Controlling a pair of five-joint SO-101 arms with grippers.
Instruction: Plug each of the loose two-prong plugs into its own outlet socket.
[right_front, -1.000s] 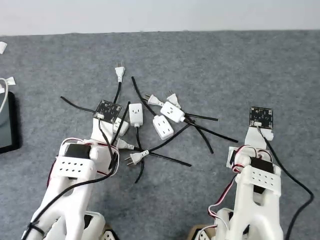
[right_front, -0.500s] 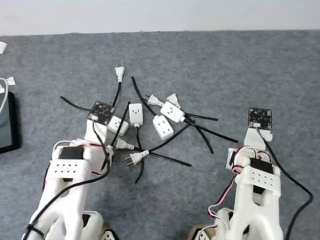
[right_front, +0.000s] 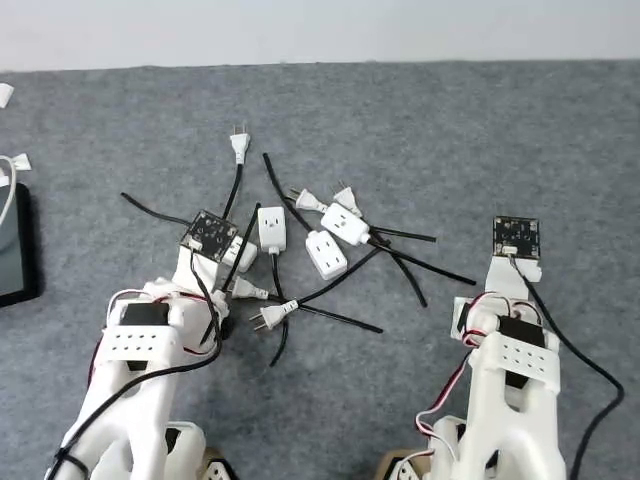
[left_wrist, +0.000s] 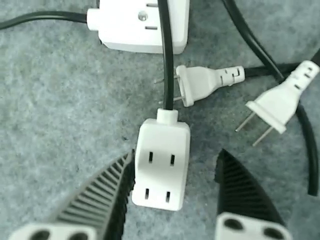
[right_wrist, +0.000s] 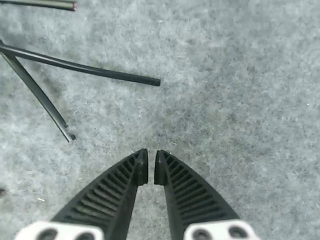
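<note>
Over the last second our left arm has turned its wrist a little and drawn back toward its base, while our right arm has hardly stirred. The left gripper (left_wrist: 176, 159) now stands with its jaws wide apart. A white outlet socket (left_wrist: 161, 165) lies on the grey carpet (left_wrist: 60, 110) between them, slots up. It sits close against one finger, though we cannot tell whether it touches, and there is a clear gap to the other. Its black cord (left_wrist: 167, 65) runs straight away from the jaw opening.

Just past the tips, a loose two-prong plug (left_wrist: 202, 84) lies crosswise with its prongs beside that cord. A second plug (left_wrist: 277, 102) lies out beyond the wider-spaced finger, and a second socket (left_wrist: 142, 25) lies farther ahead still.

We read this shift as the left gripper lining up on the socket. Closing the jaws looks like the next move, after some centring toward the closer finger's side.

The right gripper (right_wrist: 150, 162) has its jaws together on nothing, over bare carpet. Loose cord ends (right_wrist: 150, 80) lie ahead of its tips. As far as we can see, no plug is seated in any socket yet, so the whole task remains.
</note>
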